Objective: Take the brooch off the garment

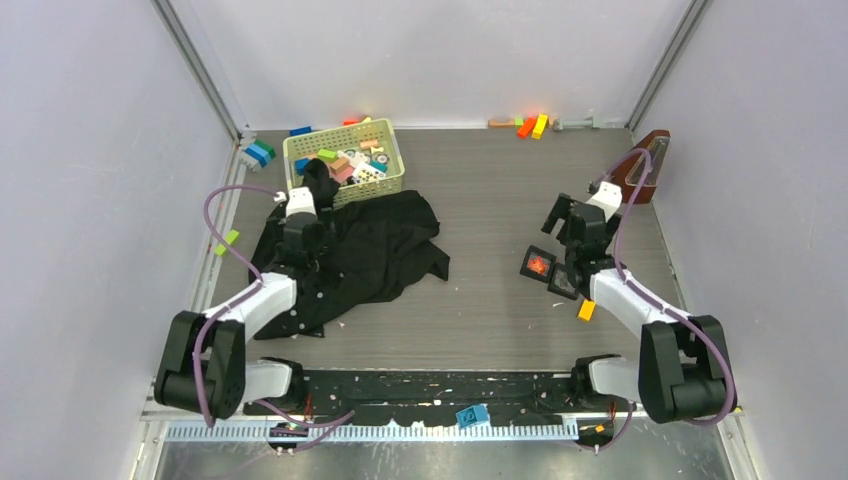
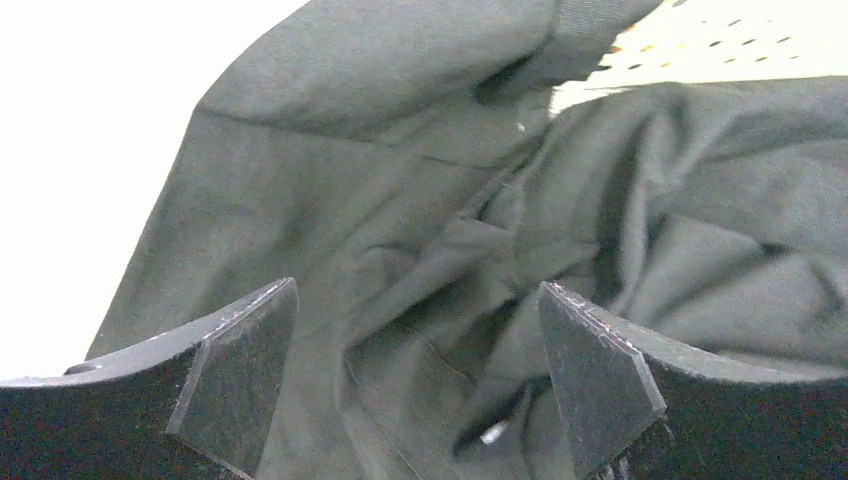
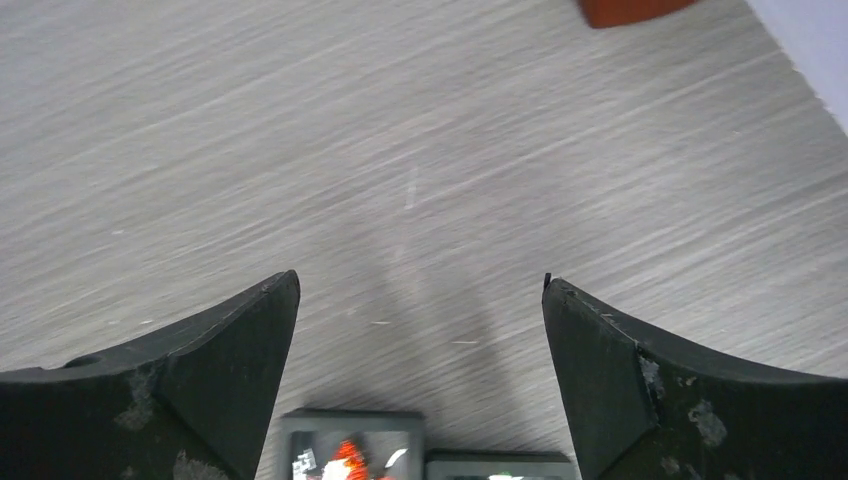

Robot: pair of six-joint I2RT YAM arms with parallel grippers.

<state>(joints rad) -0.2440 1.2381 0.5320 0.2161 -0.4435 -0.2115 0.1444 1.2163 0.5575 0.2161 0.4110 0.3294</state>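
Now both jaws wide open, empty (L over garment [image 1: 385, 245] by basket [image 1: 385, 183], R near brooch [image 1: 539, 265] in frame [image 1: 526, 258])

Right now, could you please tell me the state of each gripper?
Left gripper: open, holding nothing, over the garment.
Right gripper: open, holding nothing, above the table.
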